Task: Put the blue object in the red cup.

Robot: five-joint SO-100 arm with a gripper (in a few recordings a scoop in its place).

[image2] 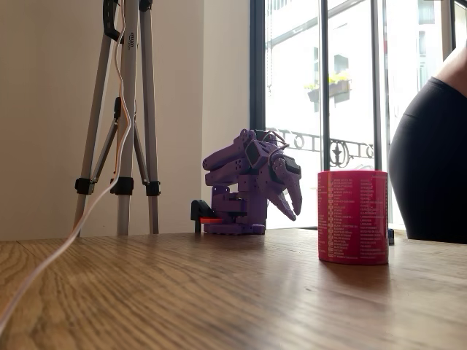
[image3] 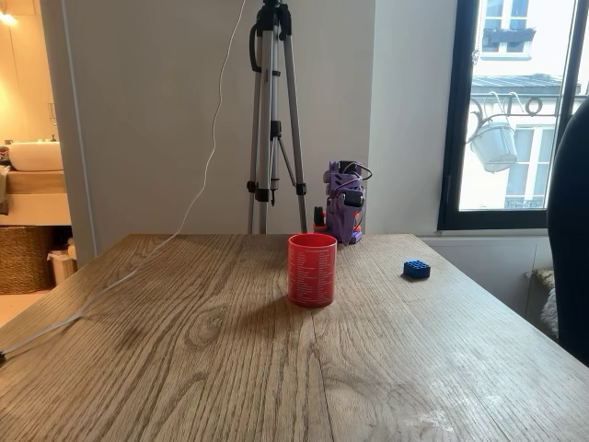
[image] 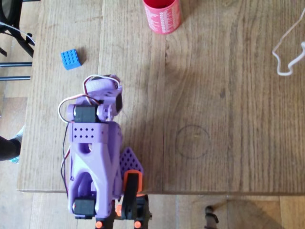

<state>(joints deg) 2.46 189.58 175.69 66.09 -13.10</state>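
Note:
The small blue studded brick (image: 71, 59) lies flat on the wooden table near its left edge in the overhead view, and toward the right side in a fixed view (image3: 416, 268). The red cup (image: 162, 16) with white print stands upright at the top edge of the overhead view, well apart from the brick (image2: 352, 216) (image3: 312, 269). My purple arm (image: 95, 143) is folded over its base. Its gripper (image2: 292, 206) points down at the table with the fingers together and nothing between them, a short way from the brick (image: 116, 102).
A white cable (image: 286, 52) lies on the table's far side from the brick. A tripod (image3: 273, 120) stands behind the arm's base. A person in black (image2: 430, 160) stands beside the table near the brick's side. A faint pencil circle (image: 192, 141) marks the tabletop.

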